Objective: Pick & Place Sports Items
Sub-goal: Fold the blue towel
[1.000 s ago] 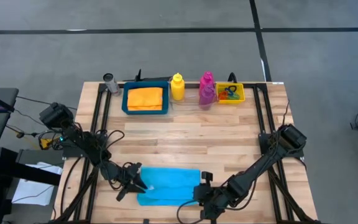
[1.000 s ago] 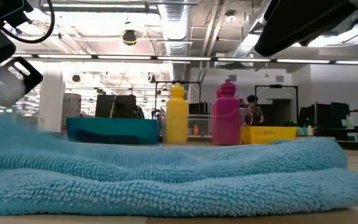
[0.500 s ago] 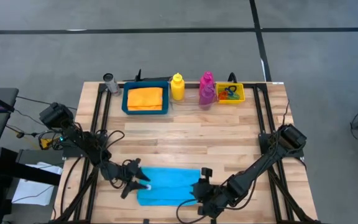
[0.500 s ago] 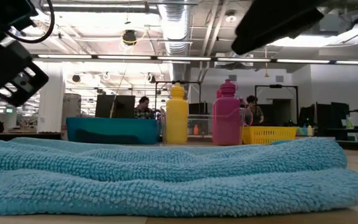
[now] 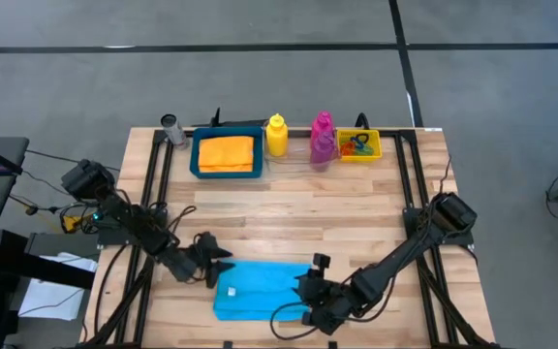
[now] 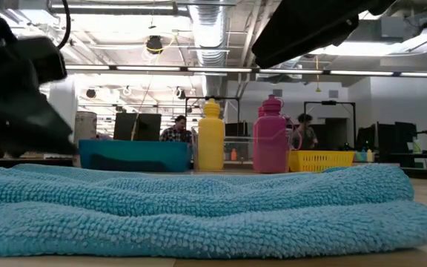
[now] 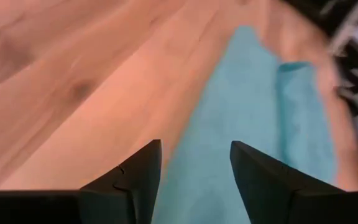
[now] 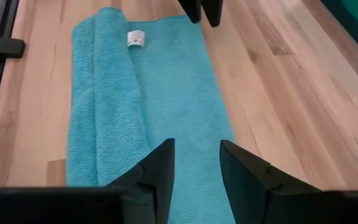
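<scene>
The wooden slatted surface [image 5: 289, 223] carries, along its far edge, a blue rectangular plastic tray [image 5: 198, 155] holding a folded orange cloth [image 5: 227, 153], then a yellow plastic bottle [image 5: 276, 136], a magenta plastic bottle [image 5: 322, 137] and a small yellow bin [image 5: 375, 145] with coloured elastic rings [image 5: 358, 145]. Near the front edge lies the folded cyan terry cloth [image 5: 258, 288], 1 long side doubled over, flat and untouched. The left gripper [image 5: 213, 269] sits just beside the cloth's left end, jaws apart and empty; the right gripper [image 5: 308, 288] sits at its right end, jaws partly apart and empty, its fingers [image 8: 160, 171] above the fabric. The step in hand looks like getting a fresh hold on the cloth. Done well, each gripper would pinch through both layers at the folded edge, near a corner, so the fold stays together, and the 2 would lift evenly toward the tray.
</scene>
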You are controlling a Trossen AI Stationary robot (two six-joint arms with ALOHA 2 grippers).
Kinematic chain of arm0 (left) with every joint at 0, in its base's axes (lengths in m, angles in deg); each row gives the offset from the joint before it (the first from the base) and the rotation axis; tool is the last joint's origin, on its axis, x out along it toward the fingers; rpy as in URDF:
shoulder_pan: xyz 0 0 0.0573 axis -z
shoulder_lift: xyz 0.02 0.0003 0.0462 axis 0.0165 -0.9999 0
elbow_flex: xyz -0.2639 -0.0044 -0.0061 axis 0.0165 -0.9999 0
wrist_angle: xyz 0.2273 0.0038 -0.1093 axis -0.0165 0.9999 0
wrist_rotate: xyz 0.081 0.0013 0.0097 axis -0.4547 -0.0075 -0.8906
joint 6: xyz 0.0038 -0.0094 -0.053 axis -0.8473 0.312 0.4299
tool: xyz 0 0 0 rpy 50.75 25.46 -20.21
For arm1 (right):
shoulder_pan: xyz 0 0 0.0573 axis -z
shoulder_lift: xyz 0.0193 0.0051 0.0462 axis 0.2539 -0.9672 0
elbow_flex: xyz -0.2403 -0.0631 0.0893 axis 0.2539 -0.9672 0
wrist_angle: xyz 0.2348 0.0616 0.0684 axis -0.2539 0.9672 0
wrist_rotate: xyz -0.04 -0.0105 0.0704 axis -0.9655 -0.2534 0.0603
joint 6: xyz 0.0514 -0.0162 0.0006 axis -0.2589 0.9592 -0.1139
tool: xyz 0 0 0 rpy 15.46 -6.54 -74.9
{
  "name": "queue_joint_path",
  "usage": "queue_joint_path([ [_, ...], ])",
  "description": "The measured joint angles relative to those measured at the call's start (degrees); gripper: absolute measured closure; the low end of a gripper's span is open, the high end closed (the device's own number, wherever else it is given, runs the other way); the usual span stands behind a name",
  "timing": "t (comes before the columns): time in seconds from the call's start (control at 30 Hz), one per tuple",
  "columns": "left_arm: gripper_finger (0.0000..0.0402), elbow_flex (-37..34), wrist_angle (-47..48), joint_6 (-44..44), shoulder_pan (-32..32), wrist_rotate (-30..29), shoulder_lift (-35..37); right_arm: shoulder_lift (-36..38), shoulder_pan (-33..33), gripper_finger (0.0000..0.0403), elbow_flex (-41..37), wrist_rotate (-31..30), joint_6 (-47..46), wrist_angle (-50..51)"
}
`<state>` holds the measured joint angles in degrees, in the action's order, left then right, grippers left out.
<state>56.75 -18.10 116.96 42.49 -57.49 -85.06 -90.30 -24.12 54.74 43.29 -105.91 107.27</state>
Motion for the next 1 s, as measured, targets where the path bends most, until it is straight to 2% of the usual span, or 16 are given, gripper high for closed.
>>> queue_joint_path([
  [0.23,0.0189,0.00,8.68,9.71,-1.01,5.88,0.00,0.00,-0.04,0.0283,0.00,0.00,0.00,0.00],
  [0.43,0.0178,0.08,8.45,13.07,-0.85,11.34,0.17,0.00,0.08,0.0283,0.00,-0.61,0.00,-0.01],
  [0.73,0.0178,0.17,3.55,18.93,1.11,30.50,0.13,0.00,0.09,0.0283,0.00,-0.83,0.00,-0.24],
  [0.9,0.0178,0.15,2.87,21.86,2.79,33.63,0.11,0.00,0.07,0.0283,0.00,-0.83,0.00,-0.24],
  [1.0,0.0178,0.13,2.57,21.98,3.69,33.45,0.09,0.00,0.07,0.0283,0.00,-0.83,0.00,-0.24],
])
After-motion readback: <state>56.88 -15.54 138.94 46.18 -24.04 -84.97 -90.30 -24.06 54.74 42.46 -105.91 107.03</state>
